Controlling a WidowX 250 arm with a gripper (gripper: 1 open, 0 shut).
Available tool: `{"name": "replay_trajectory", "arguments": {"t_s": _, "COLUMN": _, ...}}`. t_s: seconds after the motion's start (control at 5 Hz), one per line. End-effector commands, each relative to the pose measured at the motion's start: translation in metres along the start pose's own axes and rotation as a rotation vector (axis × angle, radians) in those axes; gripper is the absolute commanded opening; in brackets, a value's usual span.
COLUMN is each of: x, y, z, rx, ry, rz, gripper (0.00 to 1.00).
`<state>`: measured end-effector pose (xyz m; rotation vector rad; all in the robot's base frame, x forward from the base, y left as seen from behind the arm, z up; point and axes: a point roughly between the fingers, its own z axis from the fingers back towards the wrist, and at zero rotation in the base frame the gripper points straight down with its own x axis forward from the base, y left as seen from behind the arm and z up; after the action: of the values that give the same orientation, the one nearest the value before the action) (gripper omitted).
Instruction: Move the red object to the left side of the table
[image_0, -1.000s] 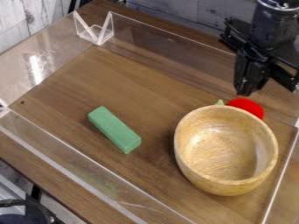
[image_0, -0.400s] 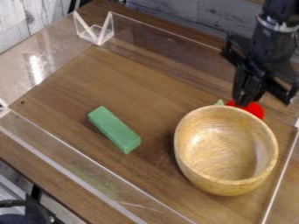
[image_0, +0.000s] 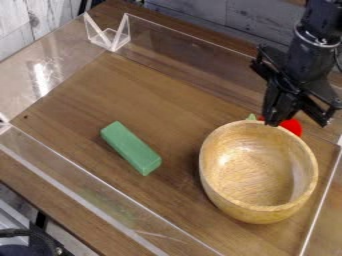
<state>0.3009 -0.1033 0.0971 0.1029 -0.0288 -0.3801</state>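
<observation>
Red object (image_0: 291, 127) partly hidden under black hand (image_0: 278, 117), fingers closed, grip unclear

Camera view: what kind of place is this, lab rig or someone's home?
Most likely a lab test bench. The wooden table is fenced by low clear plastic walls, a robot arm's pincer hangs over it, and the only items are toy-like props: a green block, a wooden bowl and a red toy fruit.

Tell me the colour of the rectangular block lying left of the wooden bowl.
Green. The block shows plainly in the only camera view, on the brown table.
</observation>
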Motion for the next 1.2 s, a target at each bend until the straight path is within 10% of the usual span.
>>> {"name": "replay_trajectory", "arguments": {"t_s": 0.0, "x": -0.004, "y": -0.002, "z": 0.022, "rx": 0.035, "ry": -0.068, "rz": -0.034, "gripper": 0.0}}
{"name": "replay_trajectory", "arguments": {"t_s": 0.4, "x": 0.004, "y": 0.001, "z": 0.036, "rx": 0.086, "ry": -0.054, "rz": 0.036, "gripper": 0.0}}
{"name": "replay_trajectory", "arguments": {"t_s": 0.8, "x": 0.031, "y": -0.008, "z": 0.021, "rx": 0.077, "ry": -0.087, "rz": -0.157, "gripper": 0.0}}
{"name": "replay_trajectory", "arguments": {"t_s": 1.0, "x": 0.048, "y": -0.007, "z": 0.007, "rx": 0.07, "ry": -0.101, "rz": -0.246, "gripper": 1.0}}
